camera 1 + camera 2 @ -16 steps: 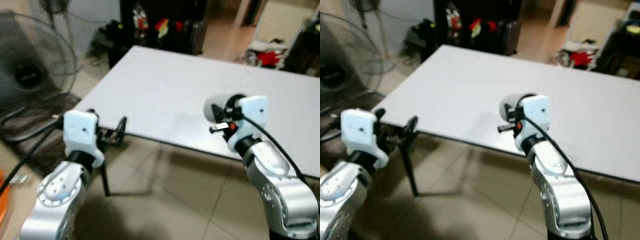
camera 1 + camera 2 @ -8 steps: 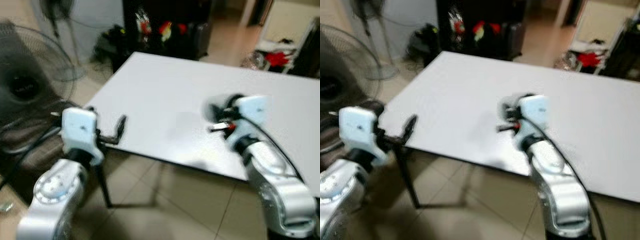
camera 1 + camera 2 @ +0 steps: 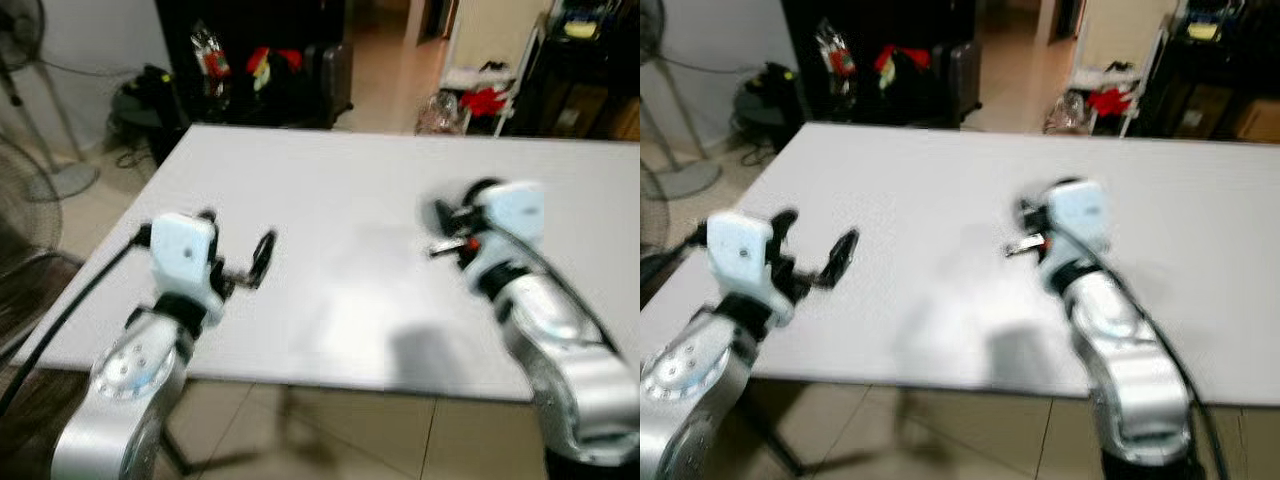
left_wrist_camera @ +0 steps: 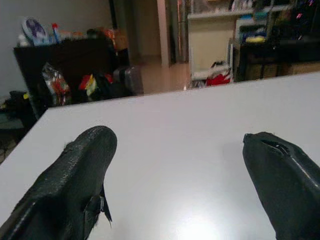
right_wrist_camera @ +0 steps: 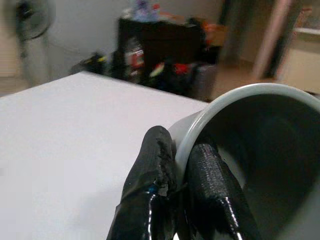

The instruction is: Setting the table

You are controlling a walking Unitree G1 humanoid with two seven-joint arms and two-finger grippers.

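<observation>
I have the right gripper (image 5: 182,200) pinched on the rim of a grey cup (image 5: 250,145), one finger outside the wall and one inside, and it hangs above the white worktop (image 3: 330,200), nearer the front edge than the back. The cup looks like ceramic to me: stiff, smooth, probably slippery on the glaze, with some weight hanging off a thin rim grip, and liable to chip if I set it down hard. A rim pinch is a fair hold for lowering it upright, though I judge it could swing or slip if I move fast.

The left gripper (image 4: 180,165) has its fingers spread wide, holding nothing, well above the worktop near the front left corner.

Room is generous: the surface is bare from the front edge to the back edge. I'd place the cup well in from the front edge. Bags and clutter (image 3: 240,70) on the floor sit beyond the back left corner, well apart from my reach.
</observation>
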